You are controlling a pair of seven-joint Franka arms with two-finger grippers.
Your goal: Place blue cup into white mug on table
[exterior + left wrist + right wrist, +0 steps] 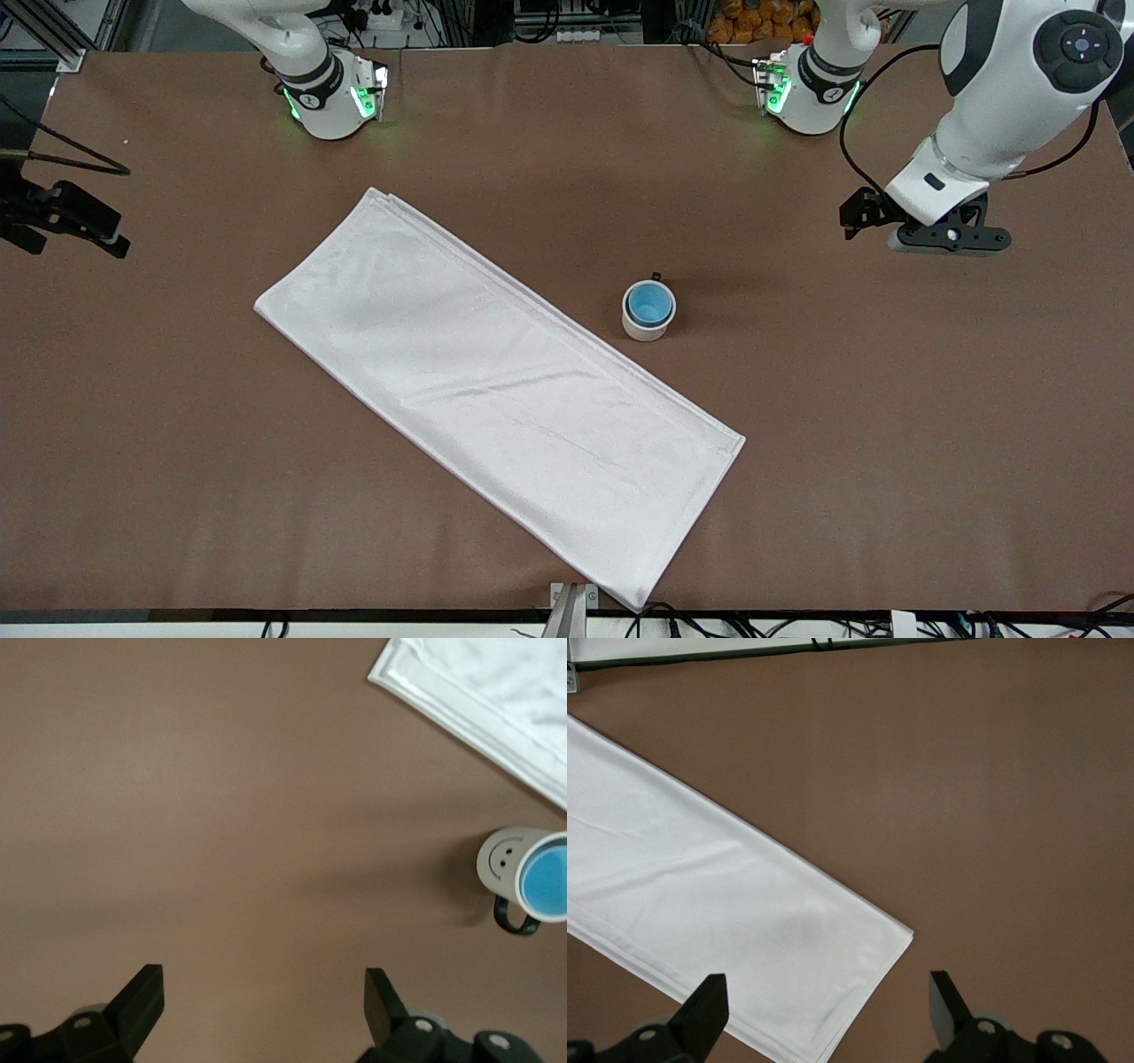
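The blue cup (648,303) sits inside the white mug (645,328), which stands upright on the table (886,425) beside the cloth's long edge. In the left wrist view the mug (499,859) shows a small face mark and a black handle, with the cup (545,881) in it. My left gripper (950,239) is open and empty, over bare table toward the left arm's end, well apart from the mug; its own view shows it too (264,979). My right gripper (828,988) is open and empty, over the cloth's corner at the right arm's end; it shows at the front view's edge (71,221).
A long white folded cloth (496,390) lies slantwise across the middle of the table, from near the right arm's base to the front edge; it also shows in the right wrist view (700,904). Its long edge passes close to the mug.
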